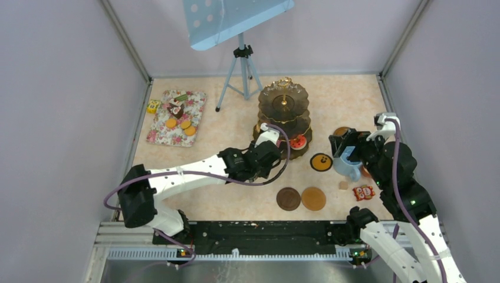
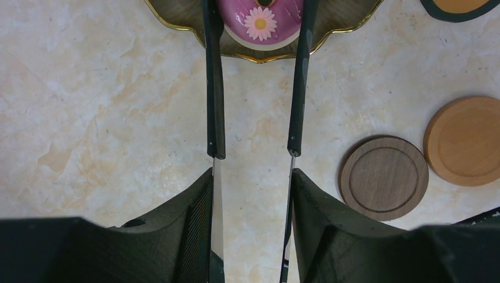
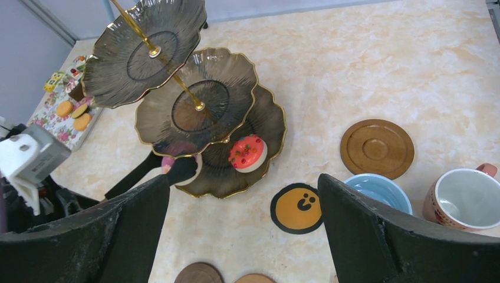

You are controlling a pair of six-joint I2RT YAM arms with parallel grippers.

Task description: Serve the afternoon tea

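1. Top: the stand (image 1: 284, 115) is standing on the tabletop (image 1: 354, 100), well clear of its edges, with bare room lying to its right rear.
2. Left wrist: the left end effector (image 2: 252, 177) is clamping the tongs (image 2: 215, 88), their tips flanking a pink cake (image 2: 260, 23) at the stand's gold edge.
3. Right wrist: the right end effector (image 3: 244, 180) is gaping wide, holding nothing; a blue mug (image 3: 377, 188) is sitting just beside one finger.

Pale booth around a marbled table.
Plain lilac-grey walls (image 1: 59, 118) close in three sides, and the light is even. The tabletop (image 1: 354, 100) is cream-and-peach marble pattern. At the back a grey tripod (image 1: 240, 73) carries a light blue perforated panel (image 1: 236, 17).
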